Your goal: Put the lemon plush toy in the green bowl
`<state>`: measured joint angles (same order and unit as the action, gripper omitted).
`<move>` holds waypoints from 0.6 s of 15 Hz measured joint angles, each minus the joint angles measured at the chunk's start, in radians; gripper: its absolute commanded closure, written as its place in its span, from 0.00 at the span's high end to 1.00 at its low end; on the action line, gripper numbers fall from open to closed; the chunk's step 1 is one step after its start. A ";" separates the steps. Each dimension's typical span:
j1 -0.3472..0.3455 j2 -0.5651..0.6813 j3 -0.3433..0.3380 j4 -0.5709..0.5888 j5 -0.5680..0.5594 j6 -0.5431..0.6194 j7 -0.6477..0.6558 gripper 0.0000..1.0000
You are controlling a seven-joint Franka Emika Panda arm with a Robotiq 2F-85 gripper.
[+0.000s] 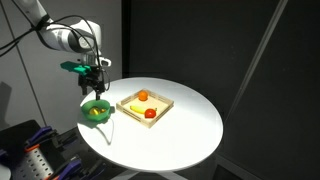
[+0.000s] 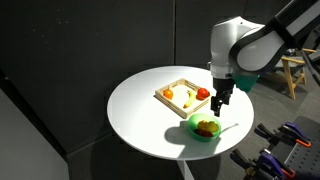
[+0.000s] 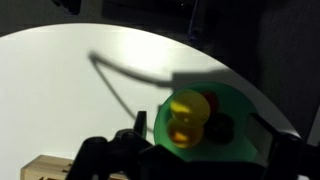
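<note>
The green bowl stands on the round white table beside the wooden tray. In the wrist view the bowl holds the lemon plush toy, a round yellow ball, next to a yellow-orange round shape and dark reddish toys. In an exterior view the lemon plush toy shows as a yellow spot in the bowl. My gripper hangs straight above the bowl. It is open and empty, with its fingers spread either side of the bowl in the wrist view.
The square wooden tray holds a longer yellow toy, an orange toy and a red toy. The round white table has its edge close to the bowl. Dark curtains surround the scene.
</note>
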<state>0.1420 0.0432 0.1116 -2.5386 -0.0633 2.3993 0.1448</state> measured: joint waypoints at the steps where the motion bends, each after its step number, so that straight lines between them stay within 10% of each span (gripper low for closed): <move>1: -0.005 -0.015 -0.004 -0.006 0.000 -0.010 0.015 1.00; 9: -0.066 -0.160 -0.042 -0.078 0.013 -0.051 0.075 1.00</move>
<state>0.0757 -0.1169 0.0692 -2.6165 -0.0503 2.3478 0.2200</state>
